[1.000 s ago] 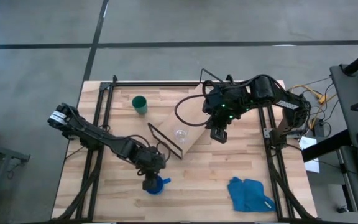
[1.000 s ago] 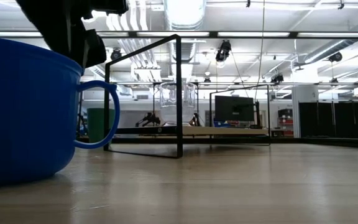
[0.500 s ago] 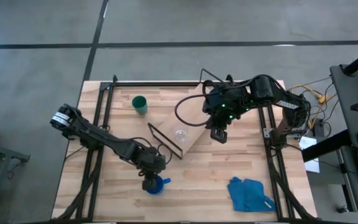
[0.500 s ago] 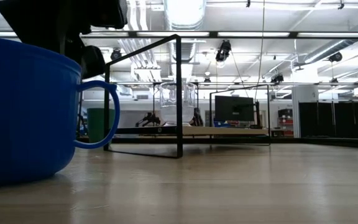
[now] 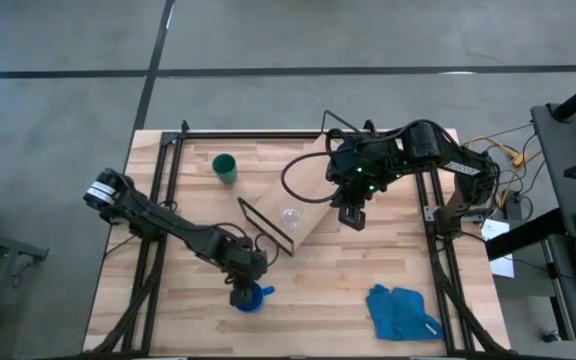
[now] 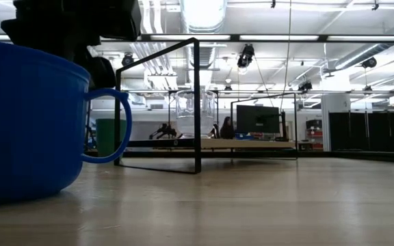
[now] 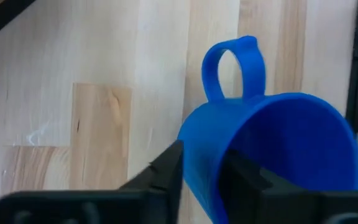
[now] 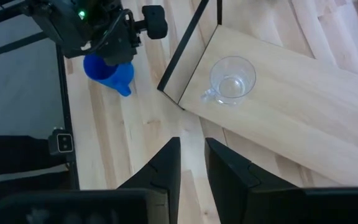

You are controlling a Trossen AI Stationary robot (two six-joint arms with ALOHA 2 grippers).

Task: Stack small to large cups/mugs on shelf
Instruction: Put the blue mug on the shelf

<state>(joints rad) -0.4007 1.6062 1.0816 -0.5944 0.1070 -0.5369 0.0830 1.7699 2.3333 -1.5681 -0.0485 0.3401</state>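
Note:
The bright blue mug (image 5: 253,298) stands on the table near its front edge, handle (image 6: 115,126) toward the right. My left gripper (image 7: 201,155) is over it, shut on its wall. The tiny clear glass cup (image 5: 290,214) stands on the light-wood shelf board (image 5: 313,195), which lies askew mid-table on its black wire frames. The dark green cup (image 5: 225,167) stands on the table at the far left. My right gripper (image 8: 192,143) hovers beside the shelf's right side, empty, with a narrow gap between its fingers. My left gripper holds the mug's wall (image 7: 197,180) at the rim, about a quarter turn round from the handle. One finger (image 7: 166,168) is outside the mug and the other (image 7: 244,177) is inside. The fingers come from above, pointing down. The mug stands upright with its base on the table (image 6: 26,195).
A crumpled blue cloth (image 5: 403,312) lies at the table's front right. Black frame rails run along the table's left (image 5: 158,220) and right (image 5: 438,250) sides. Bare wood lies between the mug and the cloth.
My left gripper has sunk a little lower over the blue mug. The mug has stayed in place on the table.

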